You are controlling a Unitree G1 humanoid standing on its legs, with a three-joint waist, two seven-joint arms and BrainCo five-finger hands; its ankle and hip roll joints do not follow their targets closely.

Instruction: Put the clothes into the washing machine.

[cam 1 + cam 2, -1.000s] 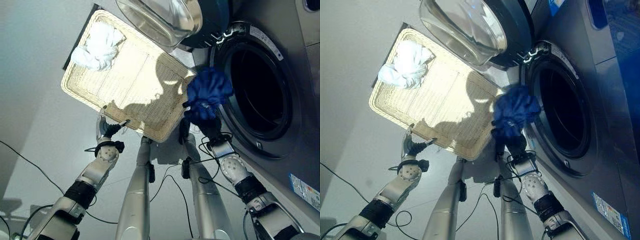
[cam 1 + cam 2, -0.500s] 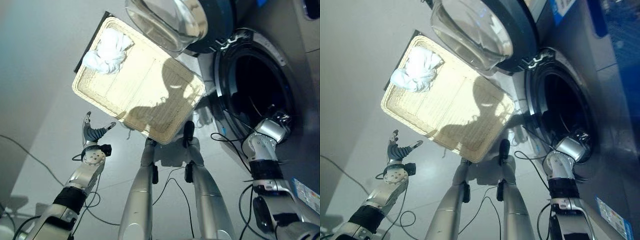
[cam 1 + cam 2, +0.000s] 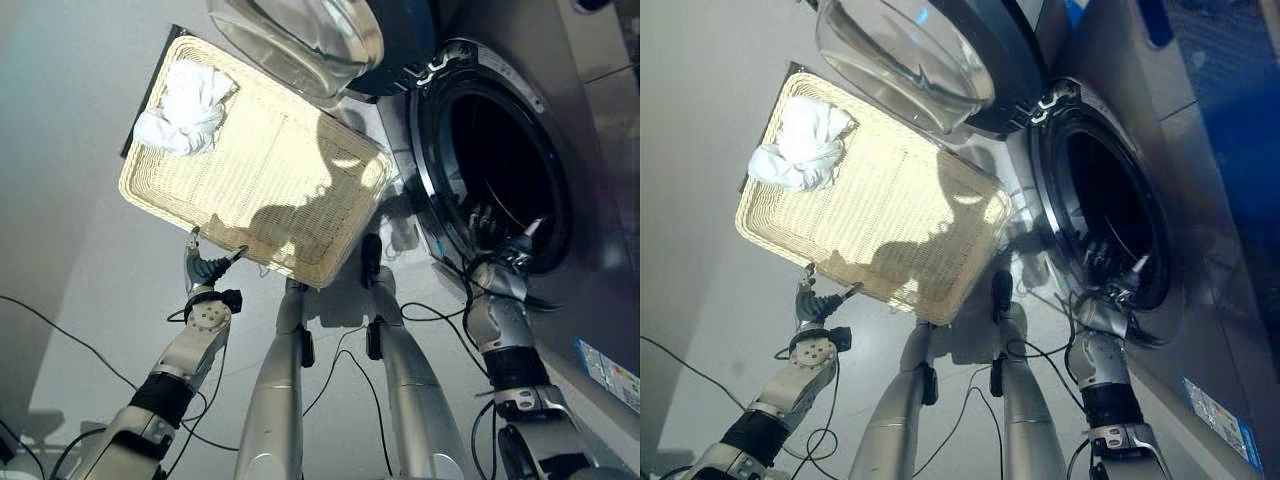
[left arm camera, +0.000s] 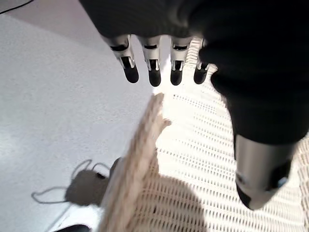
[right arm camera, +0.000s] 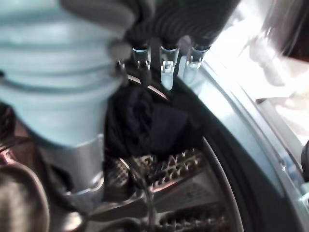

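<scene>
A dark blue cloth [image 5: 159,128] lies inside the washing machine's drum, just past my right hand's straight fingers [image 5: 166,70]. My right hand [image 3: 498,255] is open at the lower rim of the drum opening [image 3: 430,180], holding nothing. A crumpled white cloth [image 3: 185,100] lies in the far left corner of the flat wicker basket [image 3: 300,200] on the floor. Over the basket's near rim [image 4: 140,159] hovers my left hand [image 3: 207,272], open, its fingers [image 4: 153,75] straight and not touching the rim.
The machine's round glass door [image 3: 300,40] stands swung open above the basket's far right side. The grey front of the washing machine [image 3: 600,260] fills the right. Bare grey floor [image 3: 70,260] lies left of the basket.
My right hand carried the blue cloth into the drum, let it go, and has drawn back to the opening's lower rim. The left hand has come back to the basket's near rim.
</scene>
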